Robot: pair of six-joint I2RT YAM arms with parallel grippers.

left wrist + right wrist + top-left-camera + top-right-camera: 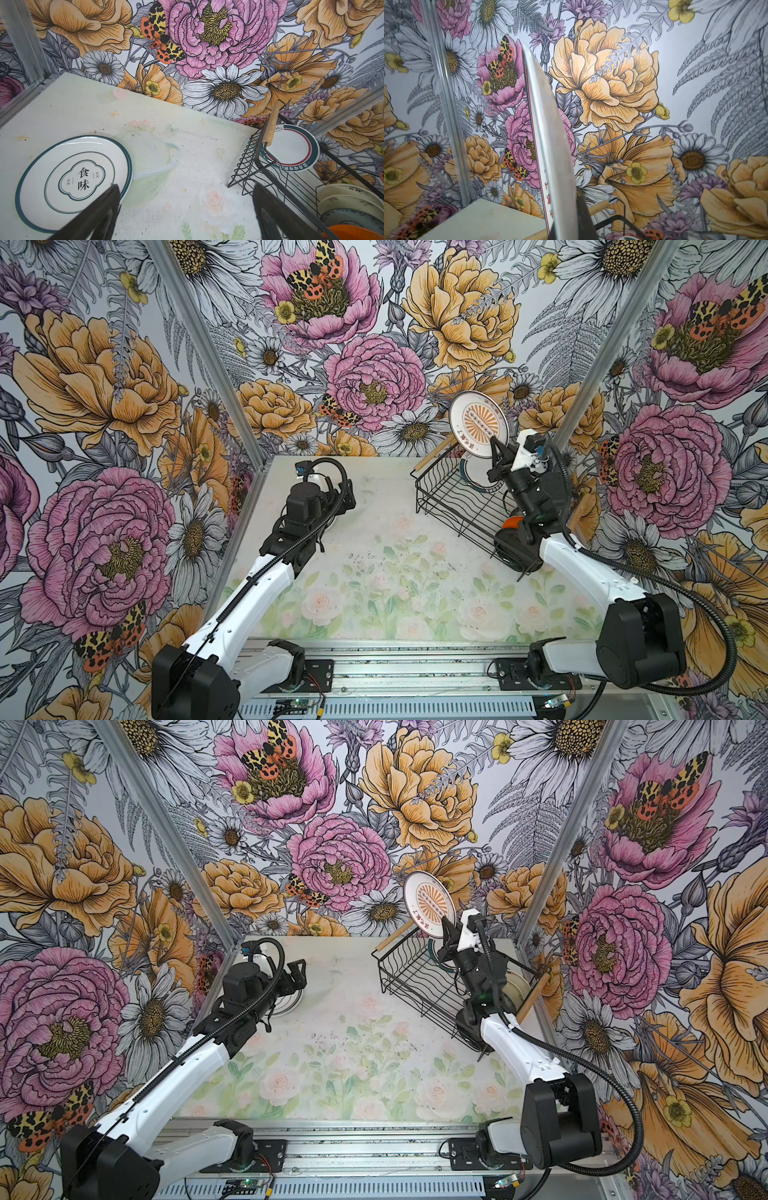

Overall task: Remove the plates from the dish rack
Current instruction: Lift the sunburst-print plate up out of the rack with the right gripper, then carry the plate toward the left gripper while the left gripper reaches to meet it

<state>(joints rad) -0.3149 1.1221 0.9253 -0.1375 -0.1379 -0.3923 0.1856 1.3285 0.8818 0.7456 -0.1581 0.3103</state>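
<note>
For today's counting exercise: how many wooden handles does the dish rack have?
2. The far handle lies along the dish rack's end by the back wall; the near handle lies along its opposite end, toward the right wall. No further handle seems hidden.

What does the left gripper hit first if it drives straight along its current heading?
Probably the floral back wall. Depth is unclear; the left gripper is open.
</note>
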